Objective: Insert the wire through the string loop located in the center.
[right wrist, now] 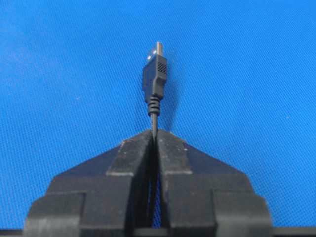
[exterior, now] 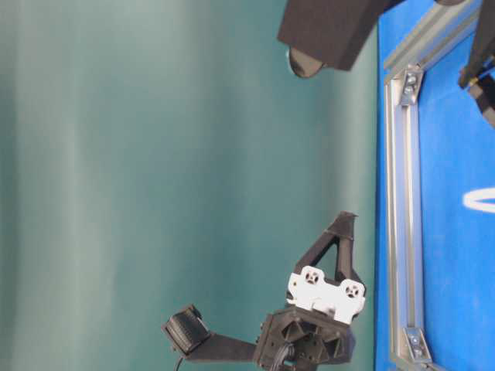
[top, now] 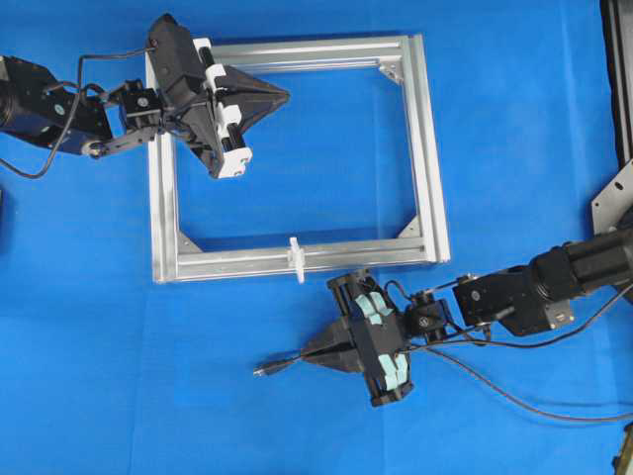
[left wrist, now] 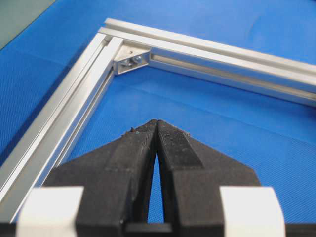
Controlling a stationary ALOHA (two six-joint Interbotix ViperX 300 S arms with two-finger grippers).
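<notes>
The wire (right wrist: 153, 111) is pinched between the tips of my right gripper (right wrist: 154, 132), which is shut on it just behind its dark plug (right wrist: 154, 74). The plug (top: 263, 370) sticks out to the left of that gripper (top: 305, 358), low over the blue mat in front of the frame. The string loop (top: 295, 259) stands upright, small and white, in the middle of the frame's near rail; it also shows as a white loop (exterior: 479, 199) in the table-level view. My left gripper (top: 286, 96) is shut and empty, hovering inside the frame's far left corner (left wrist: 156, 122).
The silver aluminium frame (top: 427, 148) lies flat on the blue mat, with a corner bracket (left wrist: 131, 60) just ahead of my left gripper. A long black cable (top: 524, 401) trails from behind the right gripper toward the right edge. A metal bracket (top: 615, 198) sits at the far right.
</notes>
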